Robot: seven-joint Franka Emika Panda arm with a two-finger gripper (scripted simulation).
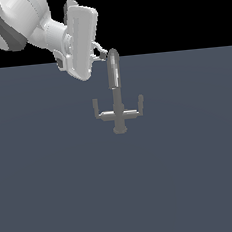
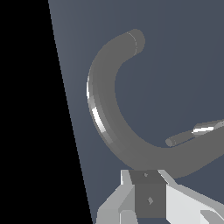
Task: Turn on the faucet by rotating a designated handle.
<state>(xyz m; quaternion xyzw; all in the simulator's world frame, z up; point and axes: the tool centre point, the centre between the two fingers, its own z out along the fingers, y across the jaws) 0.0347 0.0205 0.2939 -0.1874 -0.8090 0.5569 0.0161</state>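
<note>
Faucet [image 1: 116, 95]: standing upright on the dark grey floor [image 1: 49, 184], near the middle of the exterior view, its curved spout filling the wrist view.
Handle [image 1: 100, 111]: branching off toward the exterior view's left, arm lying level, short tip pointing up; nothing is touching it.
Gripper [image 1: 102, 53]: hanging just beside the spout's rounded top, above the handle and apart from it.
Jaws: cannot tell whether wide or narrow; fingertips are hiding behind the hand and spout.
</note>
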